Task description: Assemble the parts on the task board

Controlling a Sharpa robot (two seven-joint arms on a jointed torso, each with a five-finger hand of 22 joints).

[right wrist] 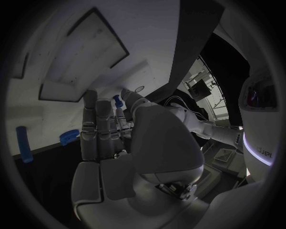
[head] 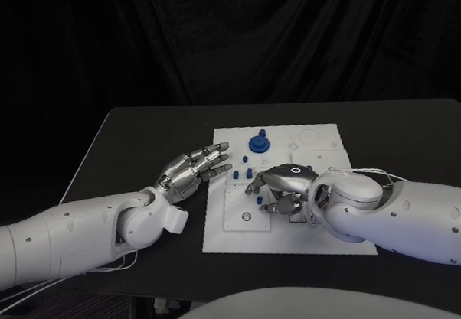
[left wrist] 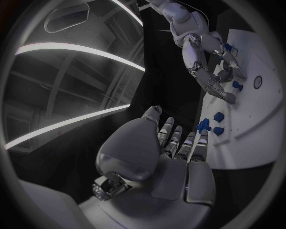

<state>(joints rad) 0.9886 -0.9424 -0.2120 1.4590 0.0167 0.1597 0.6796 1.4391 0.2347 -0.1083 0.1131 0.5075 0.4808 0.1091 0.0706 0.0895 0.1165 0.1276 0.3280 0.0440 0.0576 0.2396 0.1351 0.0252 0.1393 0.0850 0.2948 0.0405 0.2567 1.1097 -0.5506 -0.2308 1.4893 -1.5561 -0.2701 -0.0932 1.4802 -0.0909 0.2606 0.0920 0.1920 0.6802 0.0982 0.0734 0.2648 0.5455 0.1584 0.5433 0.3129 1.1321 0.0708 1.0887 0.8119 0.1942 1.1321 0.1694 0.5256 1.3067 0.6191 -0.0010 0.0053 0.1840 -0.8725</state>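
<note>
The white task board [head: 305, 232] lies in the middle of the black table. A large blue knob [head: 260, 142] stands in its far part, and small blue parts [head: 240, 175] lie near its left edge. My left hand [head: 193, 169] hovers over that edge with its fingers stretched out and empty, their tips toward the small blue parts [left wrist: 204, 125]. My right hand [head: 284, 188] bends down over the board's middle. A small blue part [right wrist: 118, 101] sits between its thumb and a fingertip, close to the board [right wrist: 71, 62].
Two more blue parts [right wrist: 24, 143] lie on the board. A small ring-shaped hole [head: 246, 217] marks the board's near left. Bare black table surrounds the board.
</note>
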